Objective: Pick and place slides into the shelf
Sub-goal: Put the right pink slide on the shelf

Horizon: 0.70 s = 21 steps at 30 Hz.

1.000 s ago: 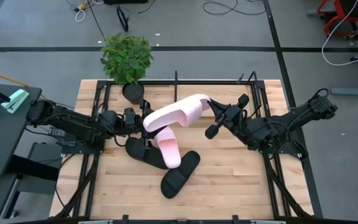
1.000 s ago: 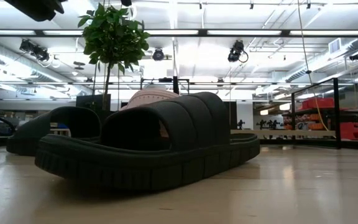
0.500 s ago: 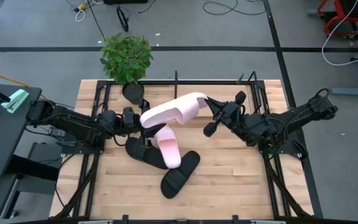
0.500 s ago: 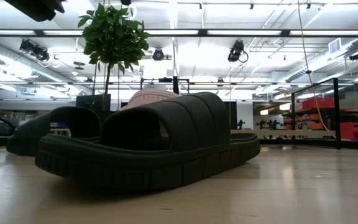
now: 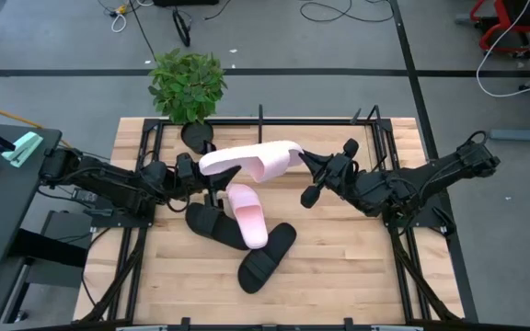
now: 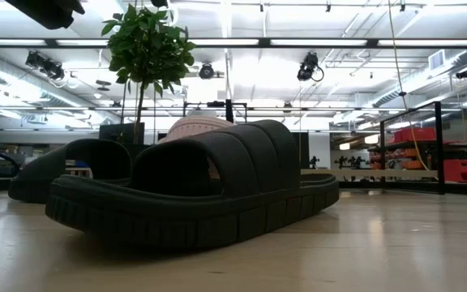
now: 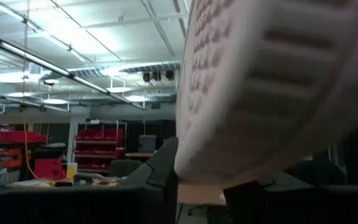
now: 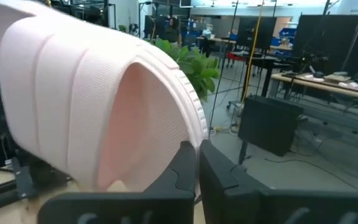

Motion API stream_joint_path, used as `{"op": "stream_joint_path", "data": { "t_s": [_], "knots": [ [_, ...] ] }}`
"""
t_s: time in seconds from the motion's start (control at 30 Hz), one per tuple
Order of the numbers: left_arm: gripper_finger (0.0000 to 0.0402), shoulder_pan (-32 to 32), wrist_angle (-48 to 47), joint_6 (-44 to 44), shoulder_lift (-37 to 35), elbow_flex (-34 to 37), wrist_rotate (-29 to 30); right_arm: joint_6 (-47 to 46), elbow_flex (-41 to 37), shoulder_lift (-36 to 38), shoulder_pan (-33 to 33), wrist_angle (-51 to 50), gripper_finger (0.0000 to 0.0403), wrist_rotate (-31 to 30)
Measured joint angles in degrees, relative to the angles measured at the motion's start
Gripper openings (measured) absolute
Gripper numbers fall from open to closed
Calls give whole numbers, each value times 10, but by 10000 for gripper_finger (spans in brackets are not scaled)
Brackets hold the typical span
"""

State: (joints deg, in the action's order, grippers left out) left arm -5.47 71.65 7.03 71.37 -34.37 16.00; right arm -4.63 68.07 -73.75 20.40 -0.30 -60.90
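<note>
Between both hands, a raised pink slide [image 5: 247,162] looks light and springy; right hand [image 5: 300,158] pinches its rim, left hand's [image 5: 205,176] spread unclear.

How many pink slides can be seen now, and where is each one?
2. One pink slide is lifted above the table's far half, between the left gripper and the right gripper. The other pink slide lies mid-table across a black slide.

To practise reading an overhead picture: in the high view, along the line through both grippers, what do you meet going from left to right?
Left dark two-finger gripper → raised pale pink wide-strap slide → right dark two-finger gripper.
</note>
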Motion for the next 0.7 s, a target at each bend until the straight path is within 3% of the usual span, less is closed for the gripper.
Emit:
{"op": "stream_joint_path", "data": {
  "t_s": [0.3,0.7],
  "knots": [
    [148,31,75,-19,0,-1,-4,-34,0,-38,-1,-3,3,15],
    [100,34,66,-16,-2,-10,-7,-59,0,-84,-12,-2,2,35]
  ]
}}
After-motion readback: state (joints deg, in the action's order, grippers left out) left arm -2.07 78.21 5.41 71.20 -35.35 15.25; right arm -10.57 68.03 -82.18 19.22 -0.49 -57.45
